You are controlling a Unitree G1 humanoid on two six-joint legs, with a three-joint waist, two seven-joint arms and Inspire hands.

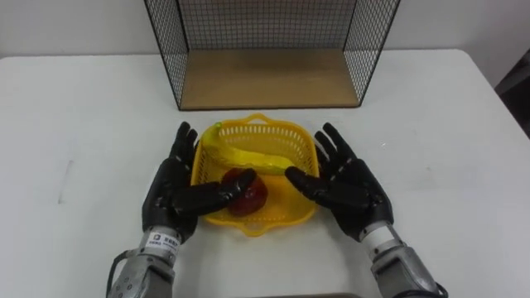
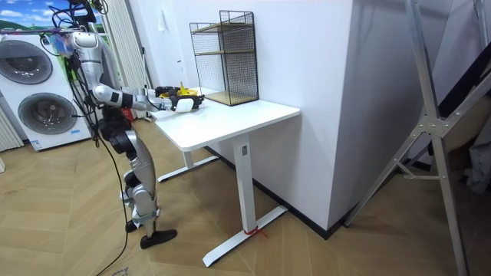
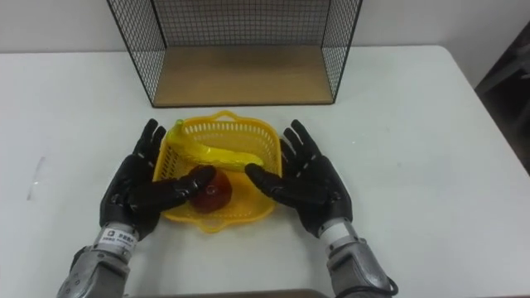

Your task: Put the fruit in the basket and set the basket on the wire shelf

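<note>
A yellow plastic basket [image 1: 294, 136] sits on the white table [image 1: 83, 116] in front of the wire shelf [image 1: 265, 79]. Inside it lie a yellow banana [image 1: 240, 156] and a red apple [image 1: 245, 192]. My left hand [image 1: 174, 194] rests flat against the basket's left side with fingers straight and the thumb reaching over the rim toward the apple. My right hand [image 1: 348, 186] is beside the basket's right side, fingers straight, thumb over the rim. In the room view I stand at the table's end with both arms stretched to the basket [image 2: 184, 93].
The wire shelf [image 3: 240, 74] has black mesh walls and a wooden floor, its open front facing the basket. The table's right edge [image 1: 505, 108] is near. In the room view, washing machines [image 2: 34, 92] stand behind me and a white wall [image 2: 307, 54] is beside the table.
</note>
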